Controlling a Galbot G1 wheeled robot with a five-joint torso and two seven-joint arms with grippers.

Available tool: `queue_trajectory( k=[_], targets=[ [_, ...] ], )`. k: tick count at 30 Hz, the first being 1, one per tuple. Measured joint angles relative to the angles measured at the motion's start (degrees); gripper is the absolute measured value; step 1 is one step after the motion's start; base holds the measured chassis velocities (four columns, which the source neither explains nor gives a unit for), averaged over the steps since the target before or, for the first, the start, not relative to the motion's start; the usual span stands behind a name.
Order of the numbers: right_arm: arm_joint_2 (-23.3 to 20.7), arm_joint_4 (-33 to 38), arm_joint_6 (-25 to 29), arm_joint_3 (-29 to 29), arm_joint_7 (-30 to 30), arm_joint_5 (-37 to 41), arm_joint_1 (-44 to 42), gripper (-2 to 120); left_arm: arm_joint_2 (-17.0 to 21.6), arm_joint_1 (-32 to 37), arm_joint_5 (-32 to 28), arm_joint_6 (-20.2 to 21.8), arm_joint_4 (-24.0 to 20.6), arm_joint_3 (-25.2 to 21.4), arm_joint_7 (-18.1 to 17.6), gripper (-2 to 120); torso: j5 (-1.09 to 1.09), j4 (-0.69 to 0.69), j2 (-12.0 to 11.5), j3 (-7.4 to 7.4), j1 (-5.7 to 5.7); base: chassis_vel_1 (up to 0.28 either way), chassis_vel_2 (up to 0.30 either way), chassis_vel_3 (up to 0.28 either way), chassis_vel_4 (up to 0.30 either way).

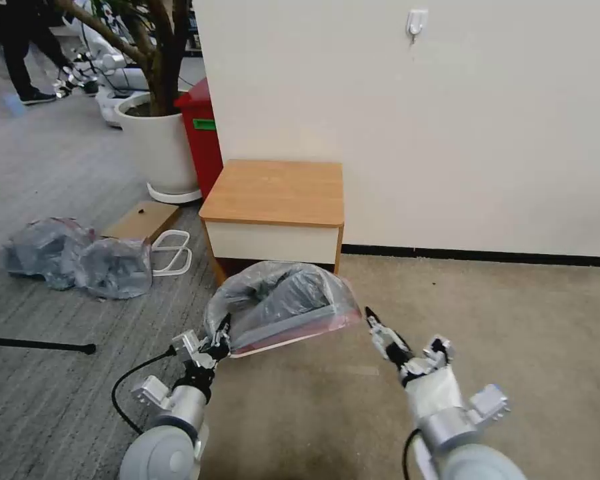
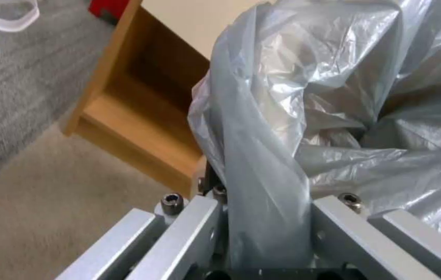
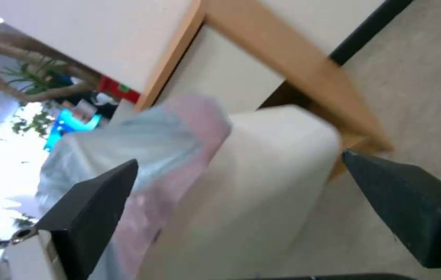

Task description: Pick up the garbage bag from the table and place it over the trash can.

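Our left gripper [image 1: 219, 340] clamps the garbage bag [image 1: 280, 300] draped over the trash can [image 3: 251, 186]; our right gripper [image 1: 375, 325], just beside it, gapes.

The head camera is looking down from far; both wrist cameras are looking closely at the garbage bag [image 1: 280, 303], sharing the floor [image 1: 277, 190].
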Motion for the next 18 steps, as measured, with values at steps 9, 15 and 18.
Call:
queue_trajectory(
  k=[9, 15, 18],
  targets=[
    [1.60, -2.24, 1.14, -2.01, -4.83, -2.82, 1.42, 89, -1.08, 0.41, -0.83, 0.17, 0.22, 0.38, -0.12, 2, 0.01, 0.00, 0.00, 0.00, 0.00, 0.000, 0.000, 0.000, 0.000],
    [2.72, -2.98, 2.74, -3.12, -6.75, -4.45, 1.70, 65, -1.15, 0.60, -1.04, 0.17, 0.28, 0.31, -0.12, 2, 0.01, 0.00, 0.00, 0.00, 0.00, 0.000, 0.000, 0.000, 0.000],
    [3.13, -3.23, 3.10, -3.39, -7.02, -4.68, 1.77, 59, -1.17, 0.63, -1.15, 0.19, 0.31, 0.23, -0.12, 2, 0.01, 0.00, 0.00, 0.00, 0.00, 0.000, 0.000, 0.000, 0.000]
  ],
)
